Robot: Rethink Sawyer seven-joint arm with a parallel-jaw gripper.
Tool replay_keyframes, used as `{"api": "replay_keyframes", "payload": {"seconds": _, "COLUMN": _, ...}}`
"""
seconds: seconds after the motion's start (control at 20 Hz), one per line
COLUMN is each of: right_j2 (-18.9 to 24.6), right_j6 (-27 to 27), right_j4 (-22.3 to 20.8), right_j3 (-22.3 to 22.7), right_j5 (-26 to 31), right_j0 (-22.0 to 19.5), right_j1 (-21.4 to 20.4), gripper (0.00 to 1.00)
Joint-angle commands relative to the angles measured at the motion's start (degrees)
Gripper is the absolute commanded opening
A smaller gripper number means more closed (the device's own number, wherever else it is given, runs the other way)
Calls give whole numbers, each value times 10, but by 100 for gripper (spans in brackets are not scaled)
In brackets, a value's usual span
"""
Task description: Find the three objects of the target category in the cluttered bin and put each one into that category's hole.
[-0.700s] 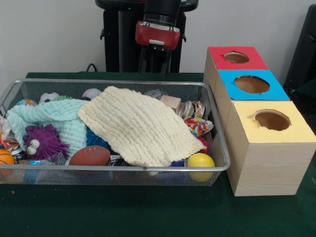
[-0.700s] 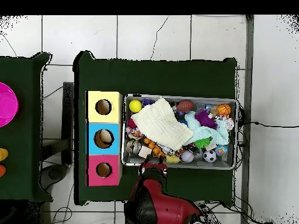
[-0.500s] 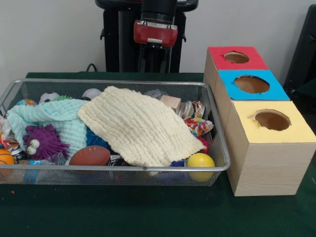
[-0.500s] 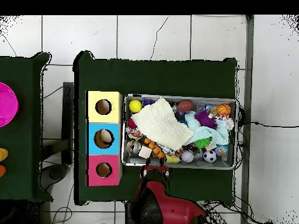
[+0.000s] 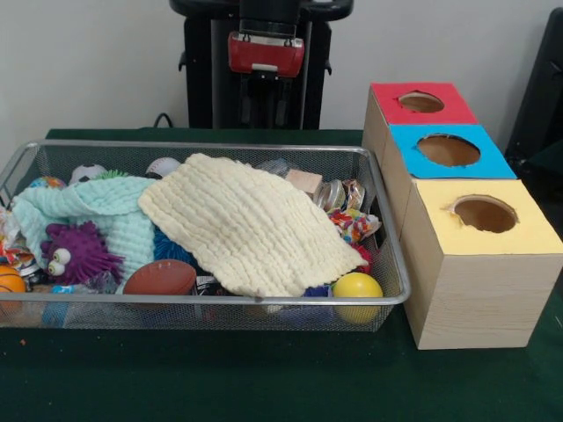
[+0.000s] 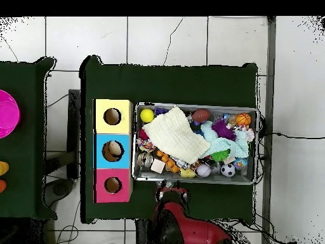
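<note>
A wire mesh bin (image 5: pixel 220 299) holds a jumble of toys under a cream knitted cloth (image 5: pixel 251 224) and a mint cloth (image 5: pixel 106 207). A purple spiky toy (image 5: pixel 77 251), a brown football (image 5: pixel 160 278), a yellow ball (image 5: pixel 357 287), a wooden block (image 5: pixel 304 182) and snack packets (image 5: pixel 352 224) show around the cloths. My gripper (image 5: pixel 265 92) hangs behind the bin's far rim, outside the bin and holding nothing that I can see. From overhead, the gripper (image 6: pixel 172 189) sits just below the bin (image 6: pixel 257 146).
Beside the bin stand three joined boxes with round holes: red (image 5: pixel 420 102), blue (image 5: pixel 449 149) and yellow (image 5: pixel 484 214). From overhead the blue box's hole (image 6: pixel 112 151) shows something tan inside. A pink dish (image 6: pixel 5 113) lies on a separate table.
The gripper has drawn back from the bin's far rim toward the pedestal. Nothing in the bin has moved.
</note>
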Motion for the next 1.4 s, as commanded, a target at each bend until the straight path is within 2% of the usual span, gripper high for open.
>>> {"api": "replay_keyframes", "payload": {"seconds": 0.05, "right_j2": 51, "right_j6": 88, "right_j4": -20, "right_j3": -12, "right_j5": 36, "right_j0": 0, "right_j1": 7, "gripper": 100}}
{"api": "replay_keyframes", "payload": {"seconds": 1.4, "right_j2": 30, "right_j6": 97, "right_j4": -14, "right_j3": -37, "right_j5": -29, "right_j0": 27, "right_j1": 68, "gripper": 100}}
